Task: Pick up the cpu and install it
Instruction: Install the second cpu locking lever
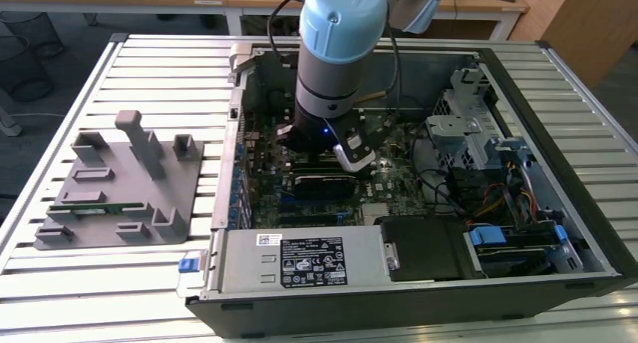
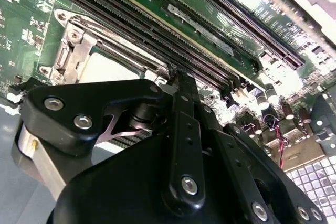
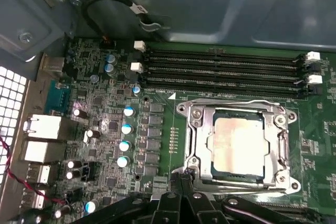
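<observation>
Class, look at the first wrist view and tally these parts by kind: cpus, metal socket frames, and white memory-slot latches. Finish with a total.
cpu: 1
metal socket frame: 1
white memory-slot latches: 4
Total: 6

A single robot arm (image 1: 334,66), pale blue above and grey below, descends almost vertically from twelve o'clock in the exterior view. Its black gripper (image 3: 181,178) points straight down, the finger linkages drawn together so their tips meet at one point.
</observation>
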Controlling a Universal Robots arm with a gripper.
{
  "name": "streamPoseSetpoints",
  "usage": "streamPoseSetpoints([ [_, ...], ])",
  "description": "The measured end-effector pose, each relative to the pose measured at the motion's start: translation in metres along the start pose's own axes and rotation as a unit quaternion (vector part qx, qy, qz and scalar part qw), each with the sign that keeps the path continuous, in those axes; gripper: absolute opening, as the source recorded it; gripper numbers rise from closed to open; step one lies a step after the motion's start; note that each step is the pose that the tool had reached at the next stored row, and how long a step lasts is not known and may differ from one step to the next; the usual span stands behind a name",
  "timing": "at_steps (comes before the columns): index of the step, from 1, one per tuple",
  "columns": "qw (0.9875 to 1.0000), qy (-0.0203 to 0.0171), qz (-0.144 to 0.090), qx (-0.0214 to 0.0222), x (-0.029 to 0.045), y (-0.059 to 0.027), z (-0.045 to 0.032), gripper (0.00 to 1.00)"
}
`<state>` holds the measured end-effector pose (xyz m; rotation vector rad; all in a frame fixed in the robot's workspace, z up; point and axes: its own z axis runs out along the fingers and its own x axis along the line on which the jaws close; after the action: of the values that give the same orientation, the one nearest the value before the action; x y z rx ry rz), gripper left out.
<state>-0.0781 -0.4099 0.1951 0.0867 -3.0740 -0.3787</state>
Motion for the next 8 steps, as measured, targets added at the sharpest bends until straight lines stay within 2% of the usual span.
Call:
streamPoseSetpoints([
  [1,1.0000,0.0001,0.000,-0.0015,0.0007,-0.0003,0.0005,0.11],
  [2,1.0000,-0.0005,0.000,-0.0067,0.0019,-0.0002,0.0019,0.11],
  [4,0.9999,-0.0008,-0.001,-0.0117,0.0027,-0.0003,0.0024,0.11],
  [8,0.9999,-0.0010,-0.001,-0.0168,0.0031,-0.0005,0.0033,0.11],
])
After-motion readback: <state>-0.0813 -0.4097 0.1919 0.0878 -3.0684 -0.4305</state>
